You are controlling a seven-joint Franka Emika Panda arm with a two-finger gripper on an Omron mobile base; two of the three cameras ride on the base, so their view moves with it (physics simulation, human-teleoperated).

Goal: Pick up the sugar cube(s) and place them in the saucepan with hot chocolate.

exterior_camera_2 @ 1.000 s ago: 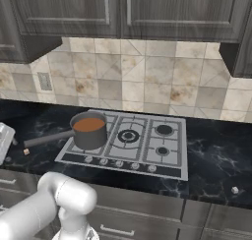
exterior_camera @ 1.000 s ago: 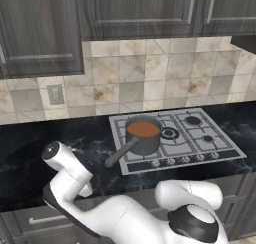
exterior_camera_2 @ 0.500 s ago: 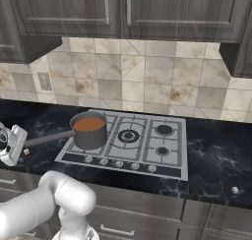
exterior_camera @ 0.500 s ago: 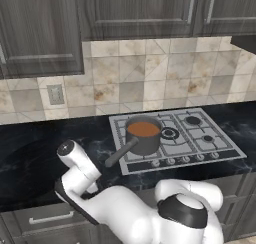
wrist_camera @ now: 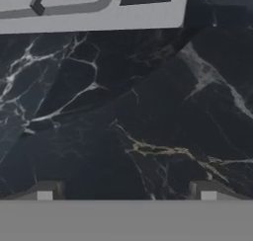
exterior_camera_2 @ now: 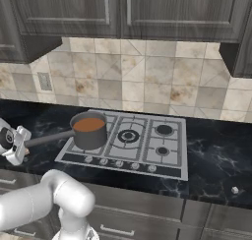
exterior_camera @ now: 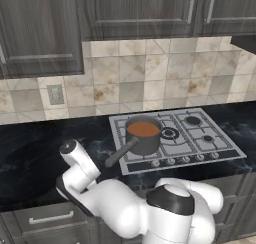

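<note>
My gripper point(wrist_camera: 126, 195) hangs with its jaws spread wide and nothing between them, over the bare black marble table point(wrist_camera: 99, 126) left of the stove point(exterior_camera: 175, 140). The saucepan with hot chocolate point(exterior_camera: 143, 134) sits on the stove's front-left burner, handle toward me. I cannot make out the sugar cube.

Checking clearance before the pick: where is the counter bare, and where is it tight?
Mostly bare black counter right of the stove, up to the backsplash, and left of the stove beyond the saucepan handle. Tight around that handle, where the open fingers hover.
</note>
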